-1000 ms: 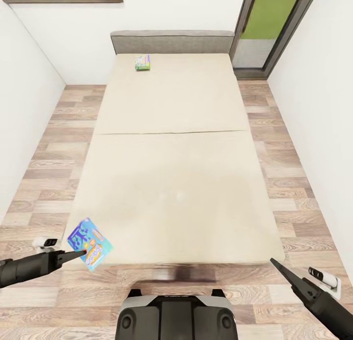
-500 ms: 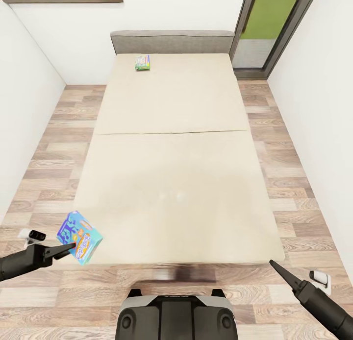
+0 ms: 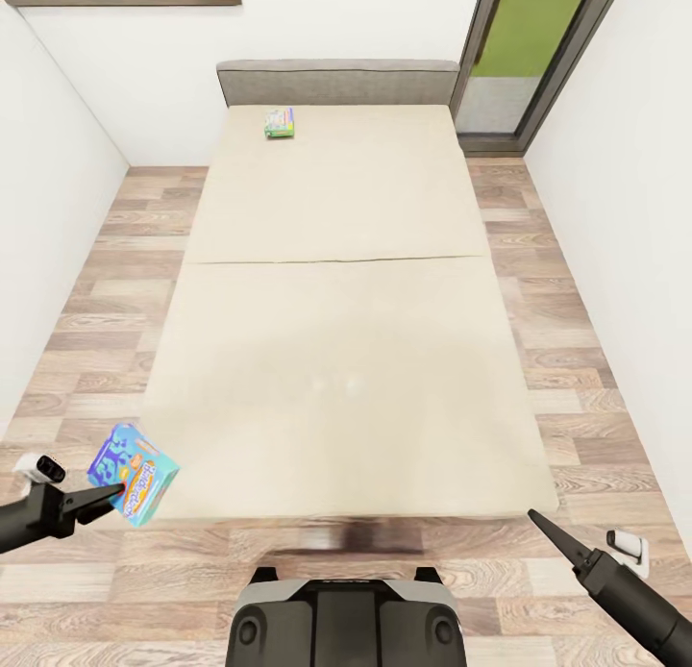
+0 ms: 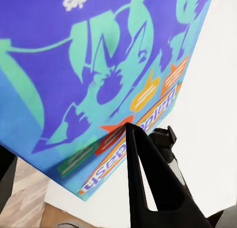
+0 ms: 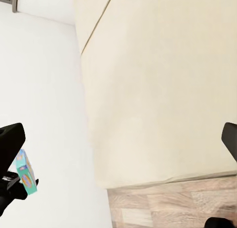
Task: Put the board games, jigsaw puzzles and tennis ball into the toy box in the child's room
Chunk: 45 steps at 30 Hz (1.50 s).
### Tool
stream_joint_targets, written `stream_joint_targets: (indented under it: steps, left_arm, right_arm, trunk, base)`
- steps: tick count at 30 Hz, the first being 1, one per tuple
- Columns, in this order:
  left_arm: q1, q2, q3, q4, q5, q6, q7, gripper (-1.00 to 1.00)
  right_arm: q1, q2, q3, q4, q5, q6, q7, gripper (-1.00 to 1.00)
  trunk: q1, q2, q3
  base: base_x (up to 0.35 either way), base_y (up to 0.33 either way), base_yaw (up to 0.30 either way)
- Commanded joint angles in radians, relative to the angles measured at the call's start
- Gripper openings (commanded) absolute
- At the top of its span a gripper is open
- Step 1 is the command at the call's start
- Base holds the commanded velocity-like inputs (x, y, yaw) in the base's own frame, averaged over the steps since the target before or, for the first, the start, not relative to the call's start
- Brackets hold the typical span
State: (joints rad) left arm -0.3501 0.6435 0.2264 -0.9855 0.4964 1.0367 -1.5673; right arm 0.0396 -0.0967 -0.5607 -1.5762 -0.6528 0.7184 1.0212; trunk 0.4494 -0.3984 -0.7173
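Blue board game (image 3: 134, 475): flat box, blue lid with teal figures and orange labels, tilted, lifted just off the bed's (image 3: 346, 359) near left corner, over the wood floor (image 3: 115, 263). In the left wrist view the box (image 4: 98, 70) sits close against my camera, one dark finger (image 4: 153, 183) across its lower edge. My left gripper (image 3: 113, 495) is clamped on it. Right gripper (image 3: 540, 523) hangs off the bed's near right corner, touching nothing; I cannot tell how far it is open. Board games counted: two. The second, a green box (image 3: 280, 122), lies flat near the headboard (image 3: 336, 79), left of centre.
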Motion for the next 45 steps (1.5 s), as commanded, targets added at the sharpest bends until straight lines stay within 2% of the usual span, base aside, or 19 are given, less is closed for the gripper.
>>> stream_joint_targets:
  steps: [1, 2, 5, 13, 21, 35, 40, 45]
  left_arm:
    - [-0.002, 0.004, 0.0, 0.022, 0.006, 0.01, -0.004, -1.0]
    - [-0.007, 0.011, -0.001, 0.089, 0.007, 0.01, -0.004, -1.0]
    - [-0.01, 0.015, -0.001, 0.123, 0.008, 0.01, -0.004, -1.0]
    - [-0.012, 0.018, -0.002, 0.143, 0.008, 0.01, -0.004, -1.0]
    - [-0.012, 0.018, -0.005, 0.147, 0.004, 0.01, -0.004, -1.0]
    - [-0.012, 0.015, -0.006, 0.134, -0.003, 0.01, -0.004, -1.0]
    - [-0.012, 0.012, -0.01, 0.099, -0.004, 0.01, -0.004, -1.0]
    - [-0.012, 0.008, -0.043, 0.068, -0.004, 0.01, -0.004, -1.0]
  right_arm:
    - [0.0, -0.001, -0.001, -0.001, -0.005, 0.007, -0.001, 1.0]
    - [0.0, -0.001, -0.001, -0.001, -0.007, 0.008, -0.002, 1.0]
    - [0.0, -0.001, -0.001, -0.001, -0.008, 0.009, -0.002, 1.0]
    - [0.0, 0.0, -0.001, -0.001, -0.008, 0.007, -0.003, 1.0]
    - [0.0, 0.0, -0.001, -0.002, -0.008, 0.005, -0.003, 1.0]
    - [0.0, 0.0, 0.002, -0.002, -0.003, 0.001, -0.005, 1.0]
    - [0.0, 0.0, 0.002, -0.002, -0.001, 0.0, -0.005, 1.0]
    - [0.0, 0.0, 0.002, -0.002, -0.001, 0.0, 0.002, 1.0]
  trunk:
    - [0.001, -0.002, -0.001]
    - [0.001, -0.002, -0.001]
    - [0.001, -0.002, -0.001]
    - [0.001, -0.002, -0.001]
    - [0.001, -0.002, 0.001]
    - [0.001, -0.002, 0.013]
    - [0.001, -0.002, 0.017]
    - [0.001, -0.002, 0.024]
  base:
    - [0.0, 0.0, 0.0]
    - [0.0, 0.0, 0.0]
    - [0.0, 0.0, 0.0]
    - [0.0, 0.0, 0.0]
    - [0.0, 0.0, 0.051]
    - [0.0, 0.0, 0.228]
    - [0.0, 0.0, 0.24]
    - [0.0, 0.0, 0.194]
